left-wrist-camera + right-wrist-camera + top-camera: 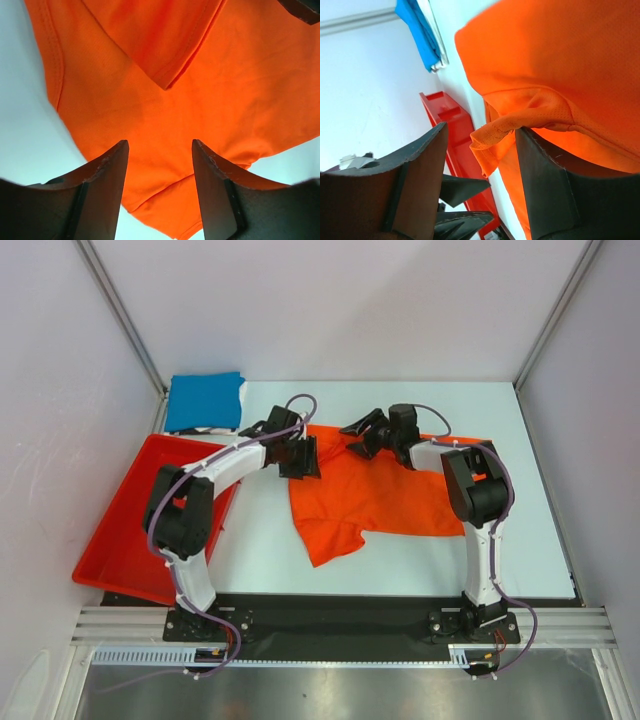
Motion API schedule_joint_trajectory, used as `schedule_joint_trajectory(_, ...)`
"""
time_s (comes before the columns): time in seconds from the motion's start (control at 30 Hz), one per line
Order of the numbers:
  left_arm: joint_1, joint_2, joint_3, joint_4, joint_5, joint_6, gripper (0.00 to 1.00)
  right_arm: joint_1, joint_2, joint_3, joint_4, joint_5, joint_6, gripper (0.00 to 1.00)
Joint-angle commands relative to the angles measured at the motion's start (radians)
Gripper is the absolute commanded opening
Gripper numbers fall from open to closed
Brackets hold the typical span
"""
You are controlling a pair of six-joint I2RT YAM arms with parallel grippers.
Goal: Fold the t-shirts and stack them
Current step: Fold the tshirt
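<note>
Lying sideways, orange shirt (385,495) runs left-right, one sleeve (330,540) pointing at the near edge; left gripper (159,145) and right gripper (481,127) both gaping, nothing clamped.

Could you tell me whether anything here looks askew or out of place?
The orange t-shirt lies rumpled and crooked across the table, partly doubled over; the blue t-shirt sits folded at the far-left corner.
</note>
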State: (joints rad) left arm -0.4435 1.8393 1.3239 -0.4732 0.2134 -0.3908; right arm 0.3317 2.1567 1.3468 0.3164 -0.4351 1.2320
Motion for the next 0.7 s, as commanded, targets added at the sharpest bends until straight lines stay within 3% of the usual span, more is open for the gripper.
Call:
schedule_joint_trajectory(0.0,0.006,0.035,0.066,0.027,0.041,-0.019,0.59,-0.008,0.020,0.029,0.081,-0.007,0.056,0.61)
schedule_joint_trajectory(0.13,0.026,0.048,0.069,0.047,0.058,-0.040,0.58,0.012,-0.018,-0.041,0.084,0.065,0.115,0.61)
schedule_joint_trajectory(0.27,0.042,0.047,0.075,0.045,0.063,-0.037,0.58,0.018,-0.028,-0.149,0.222,0.124,0.207,0.61)
schedule_joint_trajectory(0.47,0.051,0.060,0.077,0.048,0.072,-0.043,0.57,0.023,-0.001,-0.150,0.314,0.150,0.225,0.61)
schedule_joint_trajectory(0.6,0.051,0.058,0.078,0.050,0.075,-0.042,0.57,0.021,-0.032,-0.143,0.270,0.125,0.210,0.58)
schedule_joint_trajectory(0.67,0.052,0.063,0.083,0.050,0.078,-0.039,0.57,0.013,-0.078,-0.146,0.161,0.111,0.167,0.56)
